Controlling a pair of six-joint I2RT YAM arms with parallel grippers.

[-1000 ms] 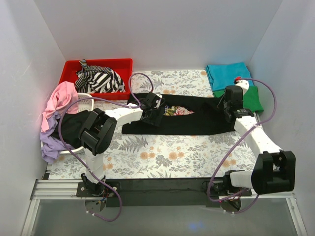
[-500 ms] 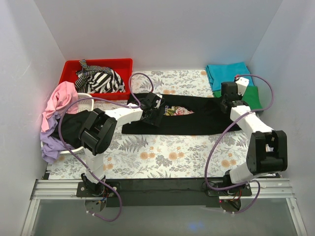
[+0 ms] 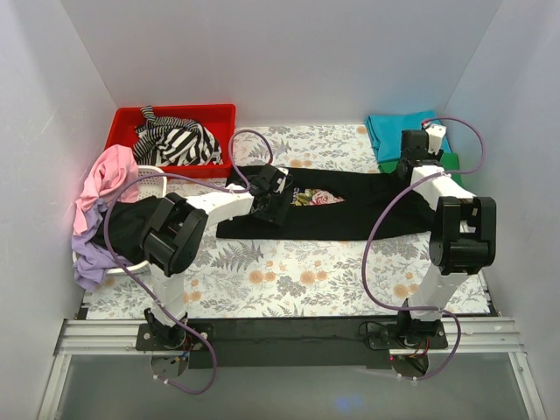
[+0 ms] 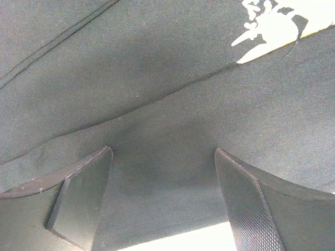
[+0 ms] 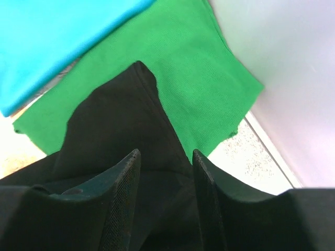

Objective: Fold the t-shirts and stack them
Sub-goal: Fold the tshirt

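The black t-shirt (image 3: 350, 210) with the rose print (image 3: 317, 198) lies stretched across the middle of the table. My left gripper (image 3: 267, 199) rests low on its left part. In the left wrist view its jaws (image 4: 162, 172) stand open over the black cloth (image 4: 157, 78), near the pale print (image 4: 272, 26). My right gripper (image 3: 409, 166) is at the shirt's far right end. Its jaws (image 5: 166, 152) are parted above the black corner (image 5: 115, 120), which lies on the green tee (image 5: 199, 68) beside the teal tee (image 5: 57, 42). The teal (image 3: 398, 131) and green (image 3: 457, 175) tees lie at the back right.
A red bin (image 3: 122, 122) at the back left holds the striped tee (image 3: 175, 142). The white basket (image 3: 153, 171) at the left carries the pink (image 3: 105, 179) and lilac (image 3: 87, 258) tees and some black cloth. White walls close in at both sides and the back.
My right gripper has moved back and to the right, carrying the black shirt's right end onto the green tee, and its jaws have parted. The left arm has not moved.
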